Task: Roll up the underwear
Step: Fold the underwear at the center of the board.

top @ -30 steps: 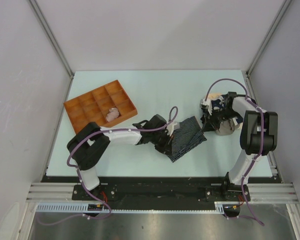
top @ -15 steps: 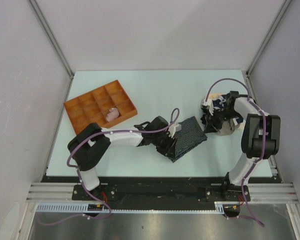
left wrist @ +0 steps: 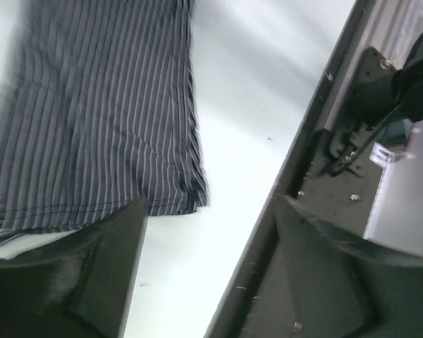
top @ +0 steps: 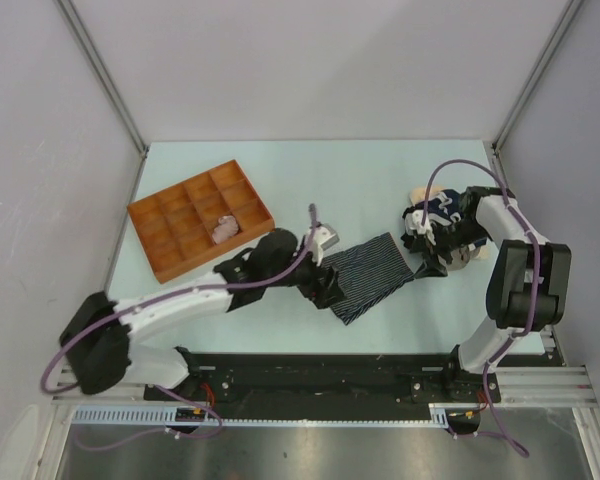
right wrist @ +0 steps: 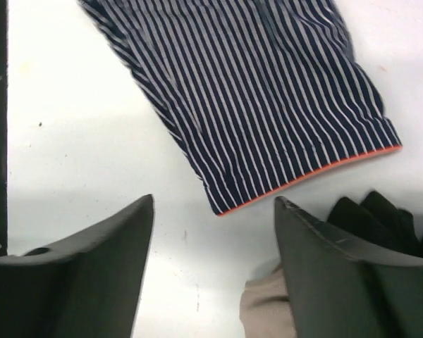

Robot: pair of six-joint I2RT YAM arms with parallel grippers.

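A dark navy striped underwear lies spread flat near the table's middle; it shows in the left wrist view and, with an orange hem, in the right wrist view. My left gripper stands open at its left edge, with only a cloth corner and bare table between the fingers. My right gripper stands open just off its right corner, holding nothing. More underwear sits in a pile at the right: a beige piece and a black piece.
An orange compartmented tray stands at the back left with a pale pink roll in one cell. The table's black front rail runs close to the left gripper. Grey walls close in both sides.
Both grippers have opened and let go of the striped underwear, which now lies flatter. The left arm has stretched out and raised its gripper and its elbow has swung left. The right gripper has backed off slightly.
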